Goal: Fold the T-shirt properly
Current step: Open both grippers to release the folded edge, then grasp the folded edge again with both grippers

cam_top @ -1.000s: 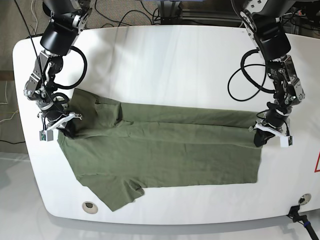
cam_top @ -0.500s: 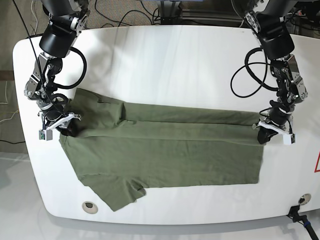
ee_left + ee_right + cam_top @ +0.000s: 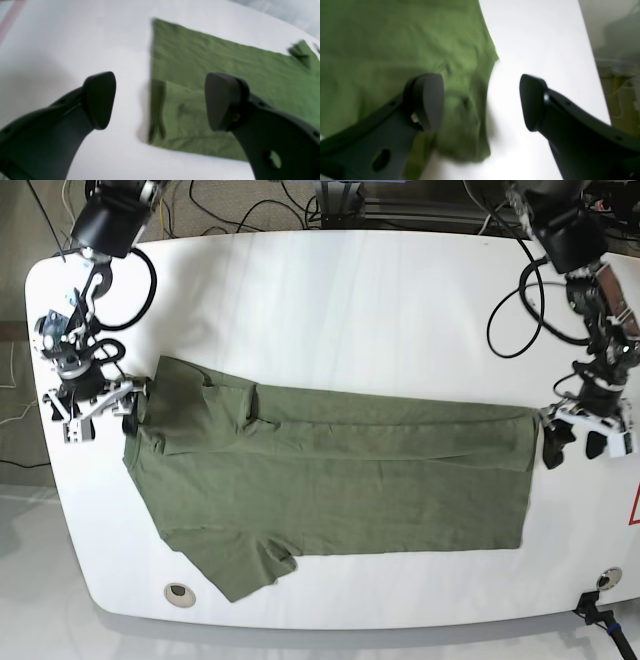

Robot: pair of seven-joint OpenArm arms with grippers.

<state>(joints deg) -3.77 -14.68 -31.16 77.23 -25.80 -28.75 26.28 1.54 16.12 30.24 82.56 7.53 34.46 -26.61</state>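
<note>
The olive-green T-shirt (image 3: 330, 480) lies flat across the white table (image 3: 330, 310), collar end toward the base view's left, hem toward its right, with its far long edge folded over. My left gripper (image 3: 576, 444) is open just off the hem's far corner; in the left wrist view its jaws (image 3: 160, 102) straddle the folded shirt corner (image 3: 225, 62) without touching it. My right gripper (image 3: 100, 402) is open at the shoulder edge; in the right wrist view (image 3: 480, 102) one finger (image 3: 427, 100) is over the shirt (image 3: 395, 45) and the other over bare table.
A round grommet (image 3: 178, 592) sits near the table's front left edge. A black clamp (image 3: 603, 612) is at the front right corner. Cables (image 3: 250, 205) run behind the far edge. The table's side edges are close to both grippers.
Both grippers let go of the shirt's edges, opened, and moved outward and slightly back. The shirt's folded edge now rests on the table.
</note>
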